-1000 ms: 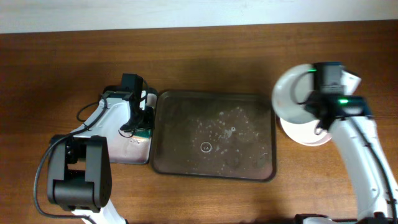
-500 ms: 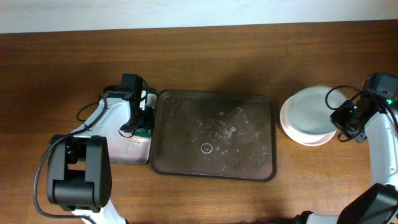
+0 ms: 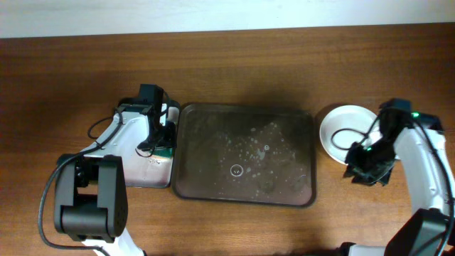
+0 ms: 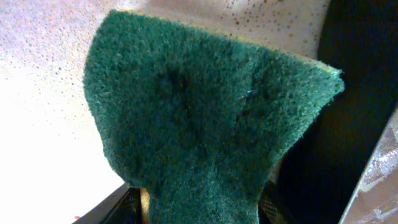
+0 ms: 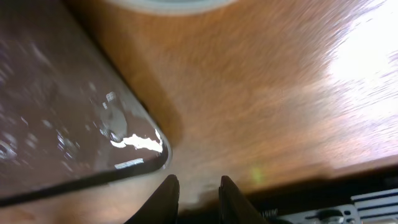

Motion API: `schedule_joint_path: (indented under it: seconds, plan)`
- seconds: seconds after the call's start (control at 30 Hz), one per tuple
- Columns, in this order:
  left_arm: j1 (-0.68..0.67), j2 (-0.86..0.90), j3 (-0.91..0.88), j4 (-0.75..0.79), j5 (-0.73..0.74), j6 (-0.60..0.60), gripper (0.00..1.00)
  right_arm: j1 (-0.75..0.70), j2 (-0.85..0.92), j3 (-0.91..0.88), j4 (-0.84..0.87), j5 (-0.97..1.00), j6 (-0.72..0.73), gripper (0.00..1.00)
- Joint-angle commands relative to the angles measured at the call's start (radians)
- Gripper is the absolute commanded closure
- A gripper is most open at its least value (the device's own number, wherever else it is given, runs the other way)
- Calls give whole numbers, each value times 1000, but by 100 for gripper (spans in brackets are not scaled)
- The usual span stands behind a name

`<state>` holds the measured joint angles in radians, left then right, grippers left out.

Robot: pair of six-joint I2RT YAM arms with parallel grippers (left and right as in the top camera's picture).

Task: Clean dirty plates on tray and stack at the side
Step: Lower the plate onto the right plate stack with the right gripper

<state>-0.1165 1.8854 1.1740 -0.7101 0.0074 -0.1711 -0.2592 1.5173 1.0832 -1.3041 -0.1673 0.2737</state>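
The dark brown tray point(image 3: 242, 153) lies mid-table with only wet spots and smears on it. The white plates point(image 3: 340, 129) sit stacked on the table to its right; their rim point(image 5: 168, 5) shows at the top of the right wrist view. My right gripper point(image 3: 366, 172) hovers just in front of the stack, by the tray's near right corner point(image 5: 62, 124). Its fingers point(image 5: 198, 182) stand slightly apart, open with nothing between them. My left gripper point(image 3: 162, 139) is shut on a green sponge point(image 4: 199, 106) left of the tray.
A smaller tray with a pale inside point(image 3: 146, 174) lies against the brown tray's left side, under my left gripper. Bare wooden table point(image 5: 267, 93) lies beneath my right gripper. A pale wall runs along the table's far edge.
My right gripper let the plate go onto the stack, swung off to the right, then came toward the front edge. The left arm and sponge have not moved.
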Motion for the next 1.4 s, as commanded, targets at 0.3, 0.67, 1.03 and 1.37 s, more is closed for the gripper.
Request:
schedule_joint_path:
  seconds: [0.3, 0.67, 1.03, 1.37]
  plan:
    - [-5, 5, -8, -2, 23, 9, 47, 226, 7, -273, 294, -94, -14, 75]
    - [-5, 5, -8, -2, 23, 9, 47, 234, 11, -313, 420, -79, -11, 75]
    - [-5, 5, -8, -2, 23, 9, 47, 234, 11, -318, 423, -2, 18, 79]
    - [-5, 5, -8, -2, 23, 9, 47, 234, 11, -379, 535, -41, 11, 86]
